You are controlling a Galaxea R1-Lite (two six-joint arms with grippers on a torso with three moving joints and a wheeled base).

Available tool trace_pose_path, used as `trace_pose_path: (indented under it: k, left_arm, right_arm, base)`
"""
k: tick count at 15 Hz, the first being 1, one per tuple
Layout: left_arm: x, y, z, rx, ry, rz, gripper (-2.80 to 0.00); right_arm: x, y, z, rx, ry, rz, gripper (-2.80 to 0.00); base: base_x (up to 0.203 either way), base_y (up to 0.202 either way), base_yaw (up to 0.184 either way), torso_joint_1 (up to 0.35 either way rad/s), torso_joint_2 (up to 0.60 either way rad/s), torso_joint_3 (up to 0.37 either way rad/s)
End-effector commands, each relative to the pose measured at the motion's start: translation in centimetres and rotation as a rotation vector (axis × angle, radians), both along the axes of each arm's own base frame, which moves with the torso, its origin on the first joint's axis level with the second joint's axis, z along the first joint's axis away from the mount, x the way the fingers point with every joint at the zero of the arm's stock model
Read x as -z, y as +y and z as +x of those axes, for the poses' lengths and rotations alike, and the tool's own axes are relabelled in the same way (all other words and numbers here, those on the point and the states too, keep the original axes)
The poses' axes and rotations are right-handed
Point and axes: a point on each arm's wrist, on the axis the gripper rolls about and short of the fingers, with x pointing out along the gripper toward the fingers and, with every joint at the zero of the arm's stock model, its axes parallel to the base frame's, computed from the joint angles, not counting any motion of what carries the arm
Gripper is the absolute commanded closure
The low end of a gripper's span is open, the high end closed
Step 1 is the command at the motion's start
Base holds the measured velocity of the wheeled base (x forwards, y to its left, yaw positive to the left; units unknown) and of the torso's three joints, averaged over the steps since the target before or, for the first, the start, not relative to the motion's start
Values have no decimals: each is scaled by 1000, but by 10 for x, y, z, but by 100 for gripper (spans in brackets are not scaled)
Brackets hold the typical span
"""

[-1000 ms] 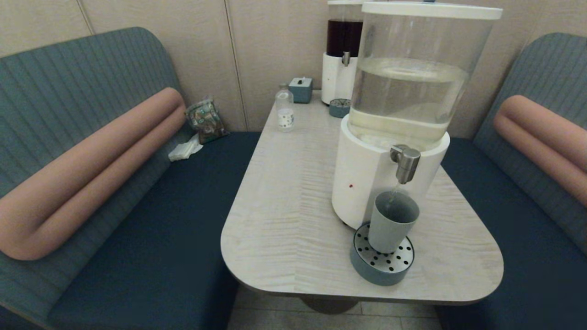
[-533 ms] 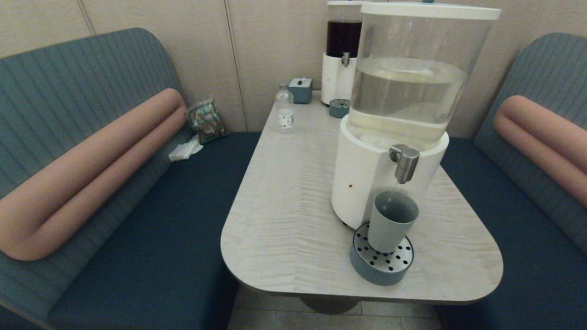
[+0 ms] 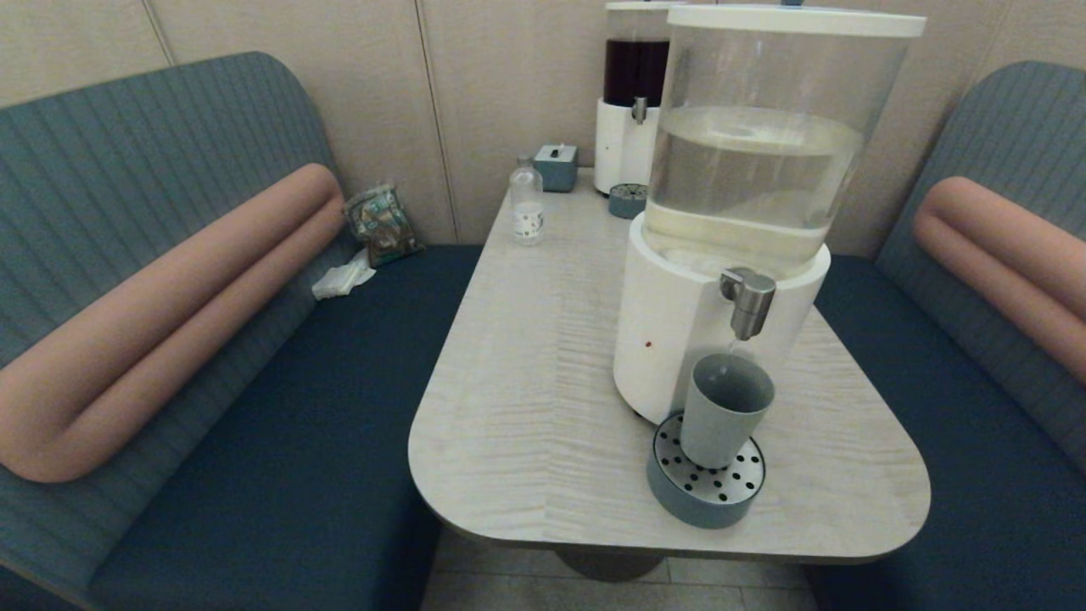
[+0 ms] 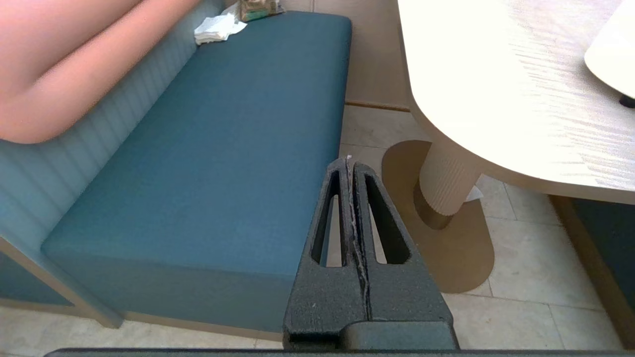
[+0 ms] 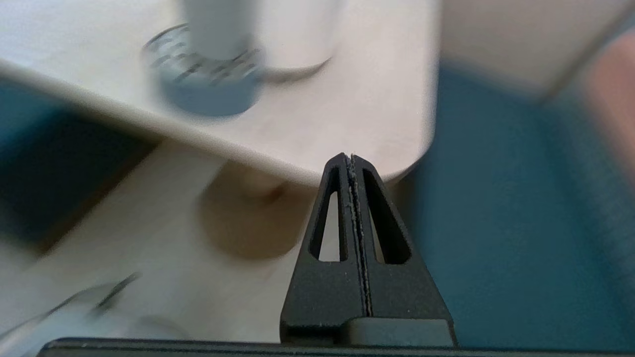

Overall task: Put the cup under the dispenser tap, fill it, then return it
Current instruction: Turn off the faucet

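The grey-blue cup (image 3: pixel 723 410) stands upright on the round perforated drip tray (image 3: pixel 707 485), directly below the brushed-steel dispenser tap (image 3: pixel 747 302) of the large white-based dispenser (image 3: pixel 679 331). A faint thread of liquid hangs below the spout. Neither gripper shows in the head view. My left gripper (image 4: pixel 350 159) is shut, low beside the left bench and the table's pedestal. My right gripper (image 5: pixel 350 157) is shut, below the table's near edge, with the cup (image 5: pixel 218 27) and drip tray (image 5: pixel 206 79) blurred beyond it.
A dark-liquid dispenser (image 3: pixel 632 110) with its own small drip tray (image 3: pixel 628 200), a small clear bottle (image 3: pixel 527 204) and a blue tissue box (image 3: pixel 556 165) stand at the table's far end. Benches flank the table (image 3: pixel 526 399). A packet (image 3: pixel 382 222) and tissue (image 3: pixel 342 278) lie on the left bench.
The stream from the tap into the cup has thinned to almost nothing. The cup has not moved.
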Motion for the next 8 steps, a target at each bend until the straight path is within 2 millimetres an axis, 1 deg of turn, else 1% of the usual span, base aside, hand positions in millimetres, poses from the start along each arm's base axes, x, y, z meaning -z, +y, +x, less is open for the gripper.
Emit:
trace_pose_path:
  k: [1, 2, 3, 5, 8]
  left_arm:
    - [0, 0, 0, -1, 1, 0, 0]
    - [0, 0, 0, -1, 1, 0, 0]
    - [0, 0, 0, 0, 4, 5, 0]
    - [0, 0, 0, -1, 0, -12, 0]
    - [0, 0, 0, -2, 1, -10, 0]
  right_arm:
    - [2, -1, 4, 34, -123, -13, 0]
    - [5, -1, 4, 52, -99, -17, 0]
    - [14, -1, 5, 59, -11, -1, 0]
    - [21, -1, 5, 68, 78, 76, 0]
    - [22, -2, 5, 84, 83, 130, 0]
  base:
    - [0, 0, 0, 0, 0, 0]
    - [0, 0, 0, 0, 0, 0]
    - [0, 0, 0, 0, 0, 0]
    - [0, 0, 0, 0, 0, 0]
    - [0, 0, 0, 0, 0, 0]
